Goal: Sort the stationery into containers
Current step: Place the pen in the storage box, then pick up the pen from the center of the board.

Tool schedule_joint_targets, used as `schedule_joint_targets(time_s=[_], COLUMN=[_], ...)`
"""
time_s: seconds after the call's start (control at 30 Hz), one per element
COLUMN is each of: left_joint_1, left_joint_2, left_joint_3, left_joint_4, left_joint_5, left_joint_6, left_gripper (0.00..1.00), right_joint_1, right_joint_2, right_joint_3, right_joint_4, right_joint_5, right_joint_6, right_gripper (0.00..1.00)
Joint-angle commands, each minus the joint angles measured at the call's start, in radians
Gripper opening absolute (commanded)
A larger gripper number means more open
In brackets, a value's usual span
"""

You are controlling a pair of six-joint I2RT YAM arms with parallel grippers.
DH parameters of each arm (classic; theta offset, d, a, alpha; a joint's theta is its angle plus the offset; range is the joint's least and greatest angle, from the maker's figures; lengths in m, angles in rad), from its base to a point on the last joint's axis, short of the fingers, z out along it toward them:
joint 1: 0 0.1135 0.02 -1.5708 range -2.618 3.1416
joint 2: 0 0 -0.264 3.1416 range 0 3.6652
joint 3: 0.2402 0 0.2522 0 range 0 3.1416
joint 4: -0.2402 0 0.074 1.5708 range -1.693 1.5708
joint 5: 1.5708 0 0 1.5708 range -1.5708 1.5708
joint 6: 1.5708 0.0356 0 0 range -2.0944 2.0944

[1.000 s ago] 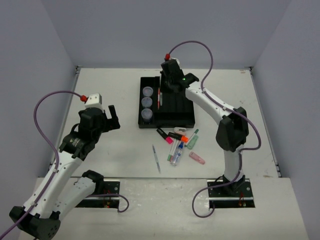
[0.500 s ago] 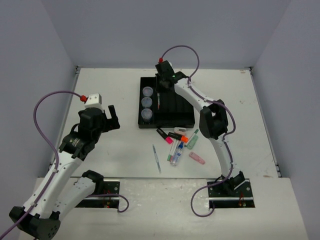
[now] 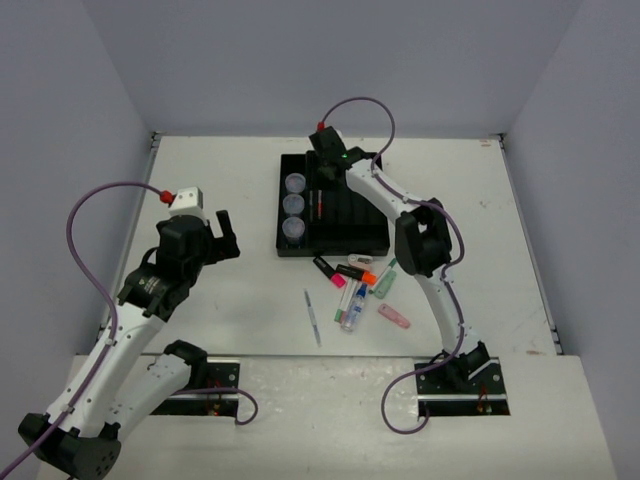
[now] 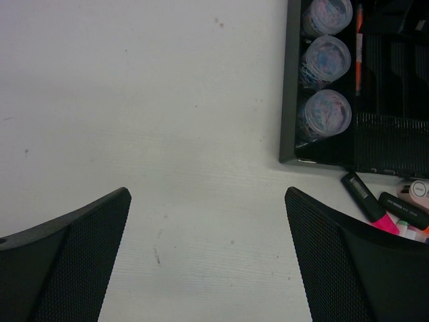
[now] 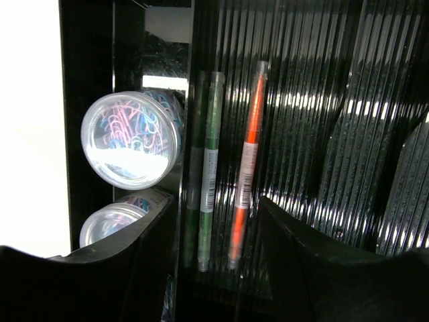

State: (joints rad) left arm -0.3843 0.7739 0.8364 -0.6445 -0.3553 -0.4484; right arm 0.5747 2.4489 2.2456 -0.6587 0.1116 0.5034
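Note:
The black tray stands at the table's far centre, with three grey-lilac pots in its left slot. An orange pen lies in a narrow slot beside them. In the right wrist view a green pen and the orange pen lie side by side on the ribbed tray floor, next to a pot. My right gripper hovers over the tray's far end, open, its jaws standing either side of both pens. My left gripper is open and empty over bare table left of the tray.
Loose stationery lies just in front of the tray: a pink marker, a black-and-orange marker, a blue pen, a green marker, a pink eraser and a thin pen. Grey walls enclose the table.
My right gripper has shifted left along the tray's far end and its elbow has swung inward. The orange pen lies in the slot. The left arm has not moved.

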Motion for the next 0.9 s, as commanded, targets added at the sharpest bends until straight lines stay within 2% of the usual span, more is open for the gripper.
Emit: schedule_joint_targets(time_s=[0.0, 0.03, 0.1, 0.13, 0.17, 0.2, 0.27, 0.33, 0.47, 0.53, 0.7, 0.87], left_joint_1=[0.009, 0.009, 0.009, 0.009, 0.009, 0.009, 0.010, 0.009, 0.012, 0.012, 0.011, 0.012], left_joint_2=[-0.013, -0.013, -0.014, -0.017, -0.018, -0.023, -0.029, -0.035, -0.033, -0.026, -0.014, -0.013], left_joint_3=[-0.003, -0.005, -0.002, -0.002, -0.002, -0.002, -0.001, -0.001, -0.003, -0.002, -0.002, -0.002], left_joint_4=[0.040, 0.040, 0.040, 0.040, 0.039, 0.039, 0.038, 0.037, 0.042, 0.043, 0.049, 0.050], left_joint_5=[-0.005, -0.005, -0.006, -0.008, -0.009, -0.011, -0.017, -0.021, -0.010, -0.002, 0.016, 0.019], left_joint_6=[0.030, 0.030, 0.030, 0.030, 0.030, 0.029, 0.027, 0.025, 0.027, 0.030, 0.037, 0.037], left_gripper=[1.00, 1.00, 1.00, 1.00, 1.00, 1.00, 1.00, 1.00, 1.00, 1.00, 1.00, 1.00], right_joint_1=[-0.003, 0.005, 0.031, 0.069, 0.098, 0.140, 0.212, 0.273, 0.373, 0.441, 0.560, 0.618], right_joint_2=[-0.081, -0.150, -0.275, -0.402, -0.428, -0.545, -0.656, -0.745, -0.806, -0.789, -0.693, -0.623], right_joint_3=[0.023, -0.012, -0.192, -0.276, -0.346, -0.436, -0.569, -0.710, -0.919, -0.962, -0.983, -0.988], right_joint_4=[0.003, -0.003, 0.040, 0.118, 0.155, 0.180, 0.193, 0.195, 0.217, 0.197, 0.085, 0.067], right_joint_5=[-0.006, -0.008, 0.016, 0.061, 0.099, 0.147, 0.220, 0.231, 0.141, 0.154, 0.167, 0.140], right_joint_6=[-0.003, -0.011, -0.023, -0.038, -0.044, -0.050, -0.037, 0.003, 0.134, 0.186, 0.249, 0.272], right_gripper=[0.54, 0.54, 0.52, 0.52, 0.52, 0.51, 0.50, 0.51, 0.50, 0.49, 0.49, 0.46])
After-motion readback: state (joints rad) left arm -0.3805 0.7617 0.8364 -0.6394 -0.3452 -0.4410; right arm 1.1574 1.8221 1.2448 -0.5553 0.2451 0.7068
